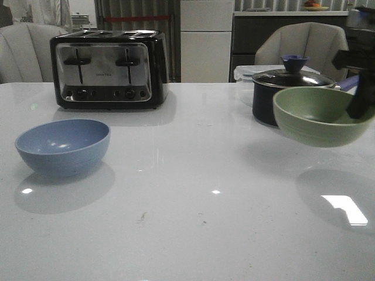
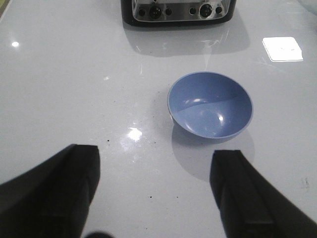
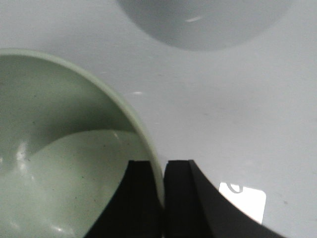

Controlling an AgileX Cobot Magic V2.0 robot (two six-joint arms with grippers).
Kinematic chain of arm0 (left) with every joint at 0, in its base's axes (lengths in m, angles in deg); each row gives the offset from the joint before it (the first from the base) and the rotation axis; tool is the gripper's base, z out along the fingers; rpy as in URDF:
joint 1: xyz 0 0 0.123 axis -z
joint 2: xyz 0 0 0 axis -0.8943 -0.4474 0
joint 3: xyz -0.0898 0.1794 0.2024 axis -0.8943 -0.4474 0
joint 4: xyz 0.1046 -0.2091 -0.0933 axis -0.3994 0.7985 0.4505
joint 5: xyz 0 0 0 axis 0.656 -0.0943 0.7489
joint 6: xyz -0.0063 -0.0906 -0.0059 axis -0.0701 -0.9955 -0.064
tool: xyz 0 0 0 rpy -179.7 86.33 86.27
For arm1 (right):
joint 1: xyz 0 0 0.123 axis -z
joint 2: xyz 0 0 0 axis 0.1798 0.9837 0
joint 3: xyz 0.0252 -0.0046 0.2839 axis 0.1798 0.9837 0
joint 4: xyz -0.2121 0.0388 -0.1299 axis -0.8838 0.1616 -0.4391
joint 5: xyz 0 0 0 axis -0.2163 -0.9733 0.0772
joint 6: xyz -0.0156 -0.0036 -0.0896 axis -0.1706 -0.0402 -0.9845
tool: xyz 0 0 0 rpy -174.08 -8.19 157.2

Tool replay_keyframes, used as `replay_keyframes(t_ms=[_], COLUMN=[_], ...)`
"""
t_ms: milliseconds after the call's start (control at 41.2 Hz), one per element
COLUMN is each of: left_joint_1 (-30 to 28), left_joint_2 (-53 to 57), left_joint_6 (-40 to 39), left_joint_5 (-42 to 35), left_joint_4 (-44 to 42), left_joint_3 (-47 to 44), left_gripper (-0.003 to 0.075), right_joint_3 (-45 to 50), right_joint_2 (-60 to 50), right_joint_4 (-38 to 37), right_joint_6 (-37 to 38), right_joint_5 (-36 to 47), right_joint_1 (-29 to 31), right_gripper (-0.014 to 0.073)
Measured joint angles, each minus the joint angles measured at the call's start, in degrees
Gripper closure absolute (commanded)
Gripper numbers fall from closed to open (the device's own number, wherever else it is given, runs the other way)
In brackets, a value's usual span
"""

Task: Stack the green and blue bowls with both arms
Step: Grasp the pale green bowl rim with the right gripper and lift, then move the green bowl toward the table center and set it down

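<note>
The blue bowl (image 1: pixel 63 146) stands upright on the white table at the left; it also shows in the left wrist view (image 2: pixel 210 104). My left gripper (image 2: pixel 156 171) is open and empty, above the table a little short of that bowl. It does not show in the front view. My right gripper (image 3: pixel 162 171) is shut on the rim of the green bowl (image 3: pixel 64 163), one finger inside and one outside. In the front view the green bowl (image 1: pixel 319 116) hangs above the table at the right, its shadow below it. The right gripper (image 1: pixel 358 104) holds its right rim.
A black and chrome toaster (image 1: pixel 108 69) stands at the back left, beyond the blue bowl. A dark lidded saucepan (image 1: pixel 287 88) with a purple knob stands just behind the green bowl. Chairs stand beyond the table's far edge.
</note>
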Motion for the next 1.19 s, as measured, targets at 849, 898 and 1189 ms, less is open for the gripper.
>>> replay_keyframes(t_ms=[849,898,1189], left_joint_1=[0.0,0.0,0.0], left_joint_2=[0.0,0.0,0.0], left_joint_6=[0.0,0.0,0.0], left_joint_5=[0.0,0.0,0.0], left_joint_4=[0.0,0.0,0.0], left_joint_3=[0.0,0.0,0.0], left_gripper=[0.0193,0.0193,0.0193], right_joint_3=[0.0,0.0,0.3], right_joint_2=[8.4,8.4,6.2], right_joint_4=[0.6,0.7,0.7], right_joint_6=[-0.1,-0.1,-0.1], right_joint_5=[1.6,1.7,1.9], right_joint_1=[-26.2,-26.2,-26.2], right_gripper=[0.0325,0.0260,0.0189])
